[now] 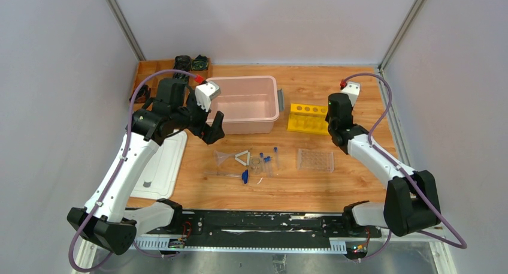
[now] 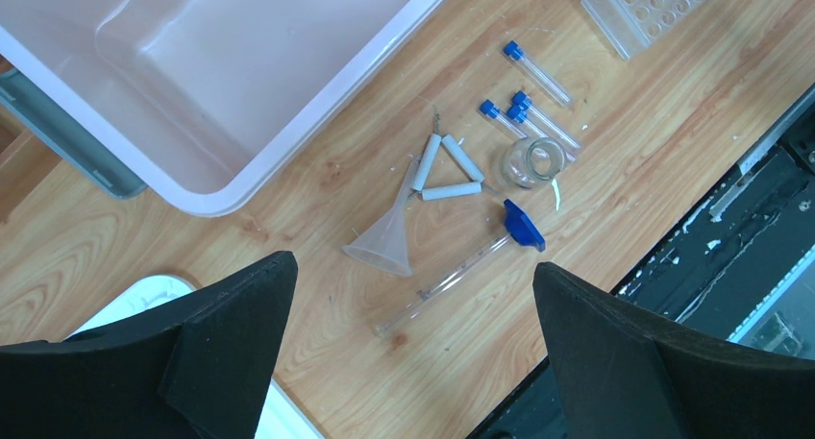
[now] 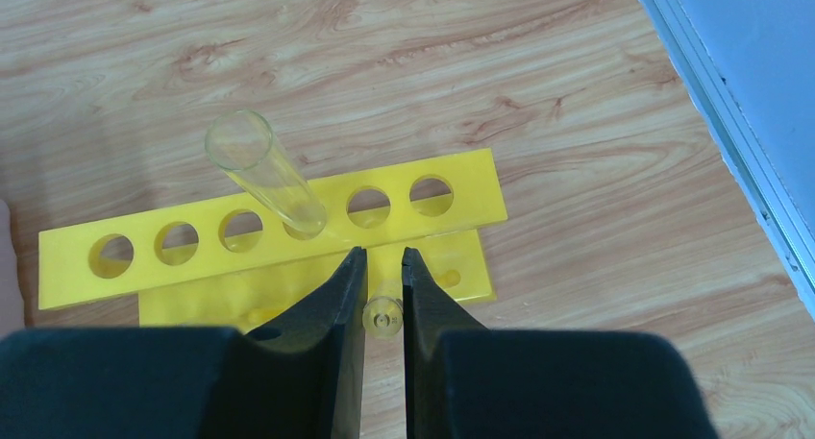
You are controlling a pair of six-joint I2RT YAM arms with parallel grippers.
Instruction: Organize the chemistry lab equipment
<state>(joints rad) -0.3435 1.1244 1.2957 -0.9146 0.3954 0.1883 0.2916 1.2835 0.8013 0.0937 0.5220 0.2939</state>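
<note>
Closed down narrow at the right gripper (image 3: 383, 258), clamping a small clear tube (image 3: 384, 316) seen end-on between the black fingers. Held pointing downward like that, most likely, for a straight drop into a hole. Just beyond the fingertips: a yellow plastic test-tube rack (image 3: 144, 249) with a row of round holes, already carrying one long clear open-mouthed tube (image 3: 264, 170), leaning in the fourth hole from the left. Poised over the rack's near edge rather than over a hole, so probably short of the insertion itself; target hole unclear.

Spread fully wide at the left gripper (image 2: 411, 264), grasping nothing, hanging high above the loose pieces, seemingly to survey and choose. Directly below: a clear plastic funnel (image 2: 384, 242) on its side, spout running up alongside a white triangle (image 2: 447, 170) of three short rods. Just beside that, a tiny clear round bottle (image 2: 531, 160); beyond it, four blue-capped clear tubes (image 2: 538, 74) lying flat. Near the funnel's mouth, a thin clear rod (image 2: 452, 276) with a blue tip. Farther out, a clear many-welled tube rack (image 2: 654, 7) and, beside the cluster, a large pale pink plastic tub (image 2: 211, 64), possibly meant for the odd pieces. All loose on the wooden table (image 2: 673, 151) between the arms, not yet sorted.
</note>
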